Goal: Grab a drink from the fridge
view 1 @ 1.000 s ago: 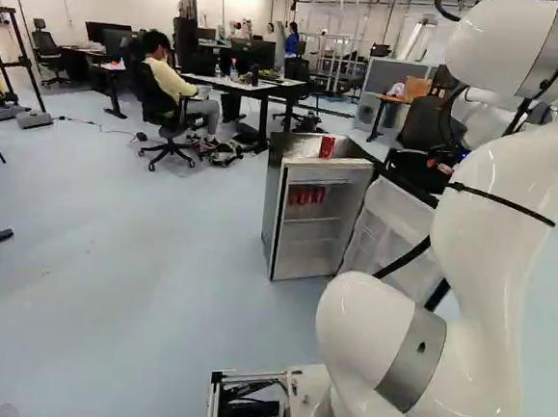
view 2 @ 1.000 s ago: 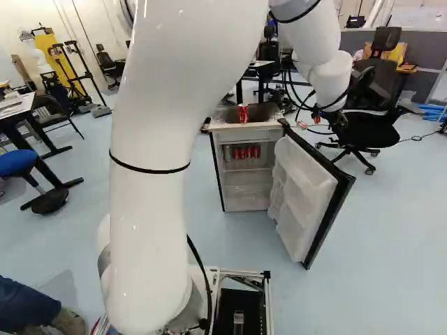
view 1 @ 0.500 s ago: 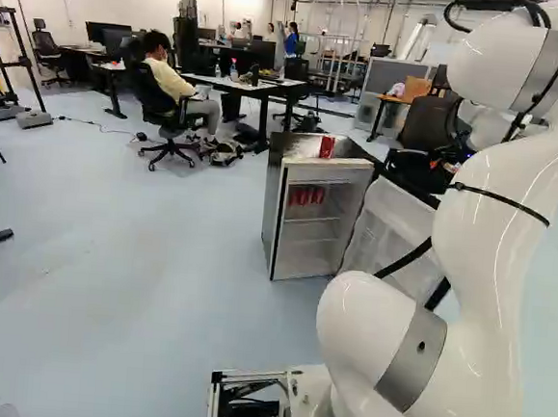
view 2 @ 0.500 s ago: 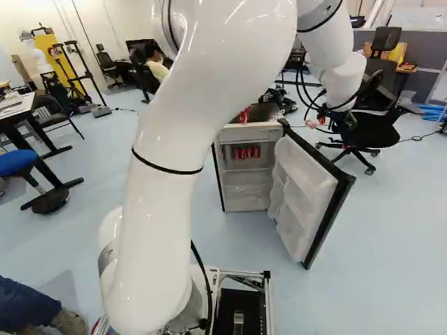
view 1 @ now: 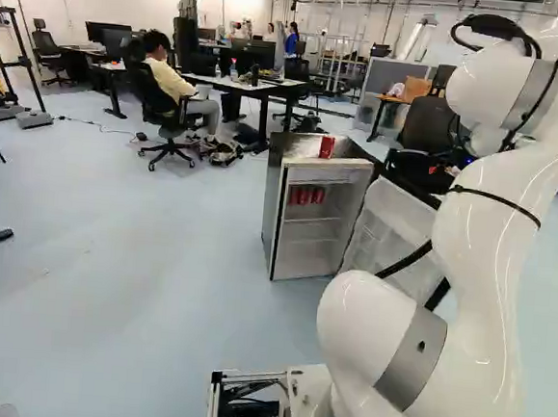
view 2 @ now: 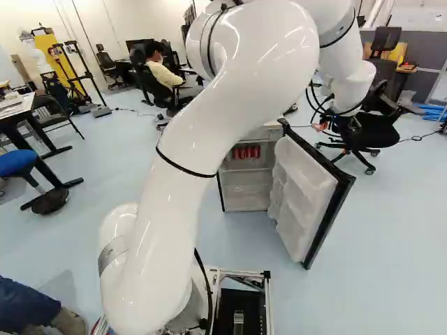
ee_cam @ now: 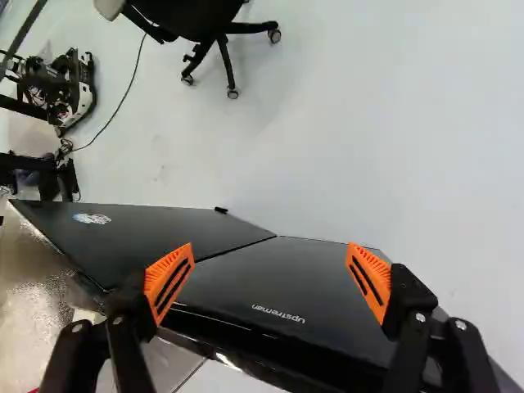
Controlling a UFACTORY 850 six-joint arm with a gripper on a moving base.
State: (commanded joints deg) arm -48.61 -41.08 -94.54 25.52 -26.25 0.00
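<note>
While the base has stayed put, the white arm (view 2: 244, 84) has swung farther right in the right base view, hiding the red can on top of the fridge (view 1: 273, 203) there. The fridge's door (view 2: 300, 195) hangs open. Above its black outer face, the gripper (view 2: 334, 126) holds nothing, fingers spread wide. Red cans (view 1: 306, 196) stand on the upper shelf inside, and one red can (view 1: 326, 147) sits on top. Pale lettering (ee_cam: 278, 314) marks the door's outer face.
</note>
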